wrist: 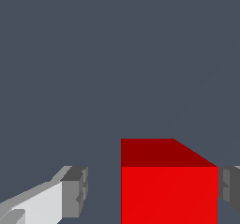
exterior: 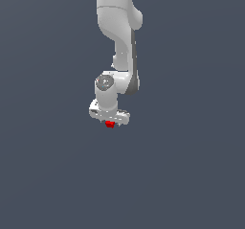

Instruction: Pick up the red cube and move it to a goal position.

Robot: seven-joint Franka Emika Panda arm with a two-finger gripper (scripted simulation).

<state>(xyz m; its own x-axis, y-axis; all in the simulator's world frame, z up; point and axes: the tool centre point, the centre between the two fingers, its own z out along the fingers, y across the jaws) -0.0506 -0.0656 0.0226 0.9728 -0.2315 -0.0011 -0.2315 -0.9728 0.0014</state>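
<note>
Cube point(wrist: 168, 188) close before wrist camera, between fingers point(wrist: 72, 192): one pad touching or nearly, other with clear gap. Gripper point(exterior: 110, 121) spread, not yet pinching. Cube sits directly under it. Left: close, lift, carry. Goal not visible.

White arm point(exterior: 119, 27) coming down from the top centre of the frame, bent at a joint near the middle. Gripper point(exterior: 110, 121) at its lower end, just below frame centre. Red cube point(exterior: 110, 124) peeking out directly under the gripper, touching it. Plain dark grey-blue surroundings throughout.
</note>
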